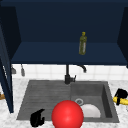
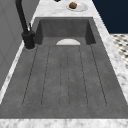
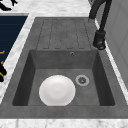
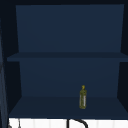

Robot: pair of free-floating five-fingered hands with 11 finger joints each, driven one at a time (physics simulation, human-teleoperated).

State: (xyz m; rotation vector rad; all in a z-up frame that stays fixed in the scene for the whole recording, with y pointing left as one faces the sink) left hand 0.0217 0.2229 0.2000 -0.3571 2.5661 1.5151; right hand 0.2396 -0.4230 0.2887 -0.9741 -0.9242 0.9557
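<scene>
yellow banana [image 1: 122,101] is held in the right hand [image 1: 121,93].

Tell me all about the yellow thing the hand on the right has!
The banana is yellow and long, held roughly level in the right hand, right of the sink. The right hand, black, sits on top of it with fingers curled round its left part, so that part is covered. Its right end runs out of the front view. Its skin looks smooth and plain.
</scene>
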